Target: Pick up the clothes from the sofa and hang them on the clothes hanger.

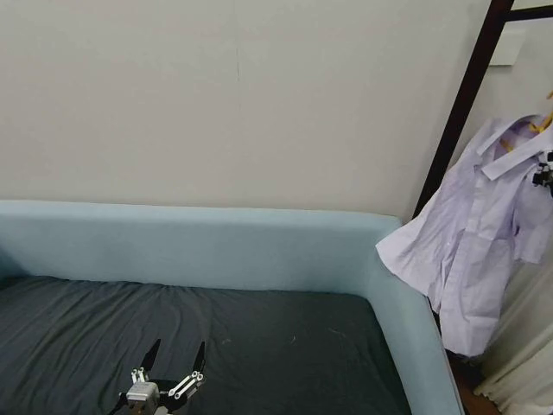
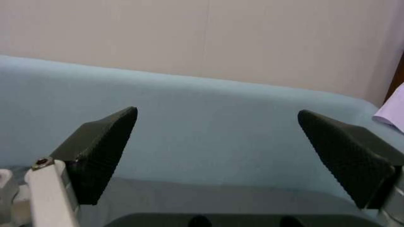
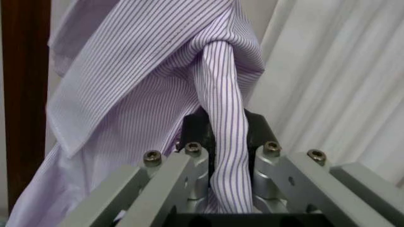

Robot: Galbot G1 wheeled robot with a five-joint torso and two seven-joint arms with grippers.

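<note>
Shirt [image 1: 471, 233], three o'clock, likely light, limp: bunched fold suits gripping, right gripper [image 3: 224, 142] clamps it; left gripper [image 1: 179, 347], seven o'clock, spread empty.

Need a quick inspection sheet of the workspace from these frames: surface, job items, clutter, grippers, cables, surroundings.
Surface: light blue sofa with a wrinkled dark grey seat cover.
Job's things: purple striped shirt hangs beside the dark rack post, past the sofa's right end; yellow hanger shows at its collar.
Clutter: nothing seen.
Grippers: left gripper open, low over the seat cover; right gripper shut on a fold of the shirt.
Cables: nothing seen.
Surroundings: plain wall behind the sofa; pale curtain behind the shirt.
</note>
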